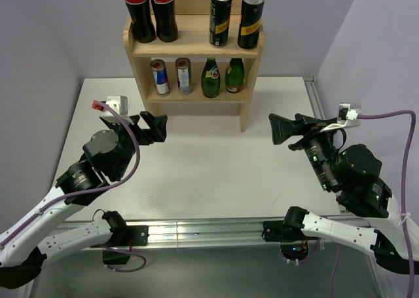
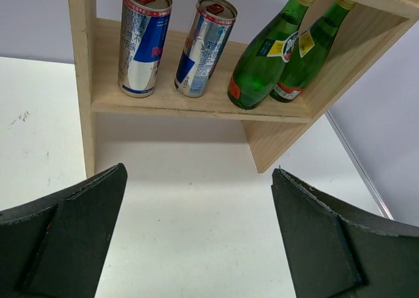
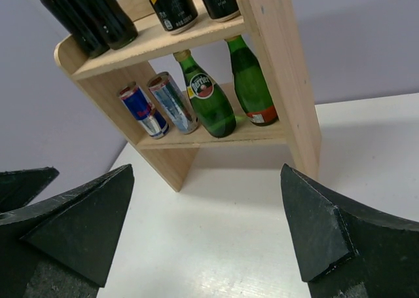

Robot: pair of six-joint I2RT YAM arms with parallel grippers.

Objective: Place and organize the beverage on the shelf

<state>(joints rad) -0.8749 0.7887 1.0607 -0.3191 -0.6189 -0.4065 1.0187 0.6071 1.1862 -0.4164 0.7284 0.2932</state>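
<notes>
left tool (image 1: 157, 128) spread, empty | right tool (image 1: 275, 129) spread, empty | shelf (image 1: 196, 49) ahead of both | green bottles (image 2: 258, 69) likely glass, fragile, slick: grip mid-body

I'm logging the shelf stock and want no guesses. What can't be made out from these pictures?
Cola bottles: necks and caps cut off by the top edge in the top external and right wrist views.
Black cans: nearly all cut off by the top edge in the left wrist view; tops cut off in the right wrist view.
Blue-and-silver cans: fine print too small in every view.
</notes>
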